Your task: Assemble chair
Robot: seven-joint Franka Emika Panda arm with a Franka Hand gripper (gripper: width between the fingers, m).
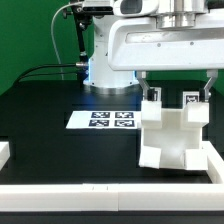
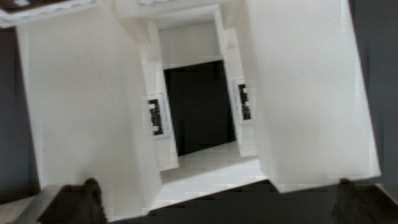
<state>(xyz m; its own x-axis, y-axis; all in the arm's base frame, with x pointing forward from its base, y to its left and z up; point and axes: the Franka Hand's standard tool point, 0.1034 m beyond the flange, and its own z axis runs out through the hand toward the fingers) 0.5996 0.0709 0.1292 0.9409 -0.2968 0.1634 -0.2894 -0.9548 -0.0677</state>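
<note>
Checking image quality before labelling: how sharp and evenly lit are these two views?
Exterior view: the arm is glossy and bright, the marker board readable, the chair slightly overexposed. Wrist view: the chair is soft and washed out, claw tips dark.

marker board (image 1: 111, 119) | flat on black table (image 1: 40, 110) | white rail (image 1: 60, 192) along front edge

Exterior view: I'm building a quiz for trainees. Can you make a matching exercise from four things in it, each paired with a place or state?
1. chunky white plastic chair assembly
2. flat white marker board
3. end effector
4. black table

A. open, straddling the chair's top
B. lying flat near the robot base
C. standing at the exterior view's right
D. carries everything

Pairs: 1-C, 2-B, 3-A, 4-D
</note>
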